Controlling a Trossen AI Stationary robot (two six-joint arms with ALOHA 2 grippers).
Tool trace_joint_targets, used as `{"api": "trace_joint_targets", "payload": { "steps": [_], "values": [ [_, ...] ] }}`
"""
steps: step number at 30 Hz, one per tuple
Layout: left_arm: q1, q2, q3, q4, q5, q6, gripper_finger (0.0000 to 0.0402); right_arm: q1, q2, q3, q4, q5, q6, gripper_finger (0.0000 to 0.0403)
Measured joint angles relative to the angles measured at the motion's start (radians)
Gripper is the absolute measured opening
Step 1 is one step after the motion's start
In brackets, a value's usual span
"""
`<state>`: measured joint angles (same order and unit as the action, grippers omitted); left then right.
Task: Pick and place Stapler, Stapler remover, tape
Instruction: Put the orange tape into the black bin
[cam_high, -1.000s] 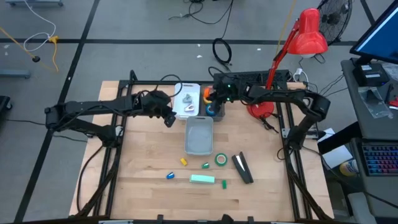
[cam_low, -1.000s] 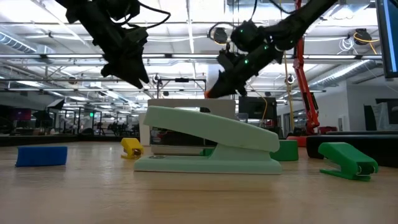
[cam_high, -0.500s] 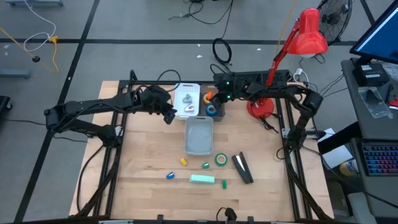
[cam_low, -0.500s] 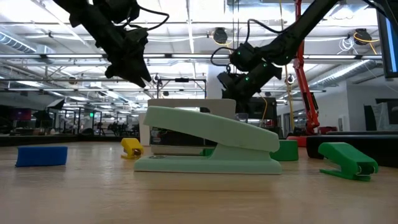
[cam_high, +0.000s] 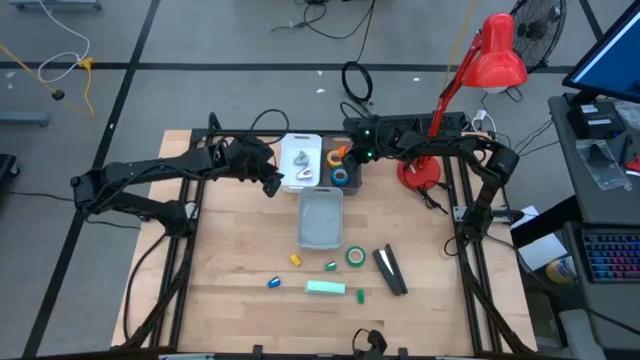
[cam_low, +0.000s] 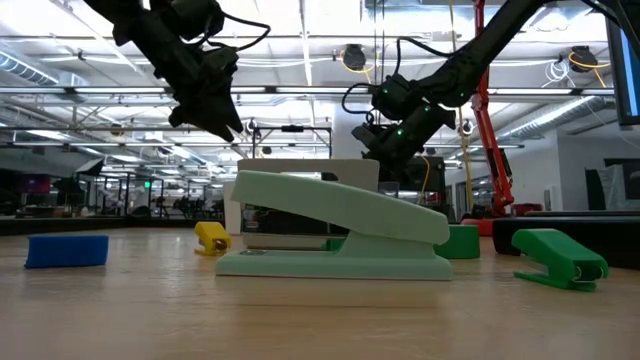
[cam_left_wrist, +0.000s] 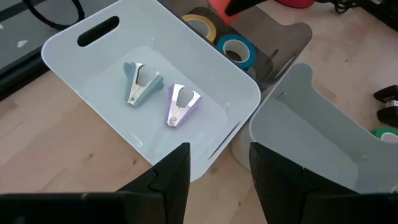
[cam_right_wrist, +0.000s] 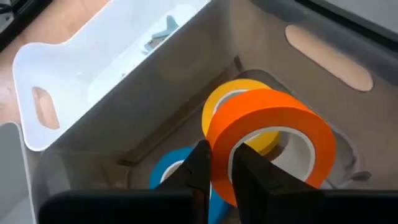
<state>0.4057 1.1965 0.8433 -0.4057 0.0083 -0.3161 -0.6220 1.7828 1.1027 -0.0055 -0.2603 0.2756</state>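
Right end effector (cam_right_wrist: 217, 171) pinches orange tape (cam_right_wrist: 267, 140) over dark bin (cam_right_wrist: 323, 68) (blue, yellow rolls inside). Step: placing. Next: lower, release. Left end effector (cam_left_wrist: 217, 174) empty, half-open, beside white bin (cam_left_wrist: 68, 59).

blue tape roll (cam_right_wrist: 169, 171) half hidden behind orange roll (cam_right_wrist: 267, 134); yellow roll (cam_left_wrist: 200, 23) partly hidden too

Beside the dark left gripper (cam_left_wrist: 214, 171), a white bin (cam_left_wrist: 205, 74) holds a pale blue staple remover (cam_left_wrist: 140, 81) and a lilac one (cam_left_wrist: 181, 104). The dark right gripper (cam_right_wrist: 219, 167) clamps an orange tape roll (cam_right_wrist: 273, 127); just behind it a yellow roll (cam_right_wrist: 239, 93), below it a blue roll (cam_right_wrist: 171, 171), in a smoky grey bin (cam_right_wrist: 323, 56).
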Motion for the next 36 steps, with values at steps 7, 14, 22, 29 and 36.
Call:
{"api": "trace_joint_targets", "payload": {
  "steps": [7, 14, 22, 29, 36],
  "values": [
    [0.0, 0.0, 0.0, 0.0, 0.001, 0.0, 0.0166, -0.002, 0.0, 0.0, -0.01, 0.023, 0.0, 0.0037],
    [0.0, 0.0, 0.0, 0.0, 0.001, 0.0, 0.0166, -0.005, 0.0, 0.0, -0.023, 0.021, -0.003, 0.0039],
    [0.0, 0.0, 0.0, 0.0, 0.018, 0.005, 0.0166, -0.006, 0.0, 0.0, -0.023, 0.021, -0.007, 0.0058],
    [0.0, 0.0, 0.001, 0.0, 0.018, 0.007, 0.0166, -0.006, 0.0, 0.0, -0.022, 0.023, -0.007, 0.0077],
    [0.0, 0.0, 0.001, -0.001, 0.018, 0.007, 0.0166, -0.006, 0.0, 0.0, -0.021, 0.023, -0.008, 0.0114]
  ]
}}
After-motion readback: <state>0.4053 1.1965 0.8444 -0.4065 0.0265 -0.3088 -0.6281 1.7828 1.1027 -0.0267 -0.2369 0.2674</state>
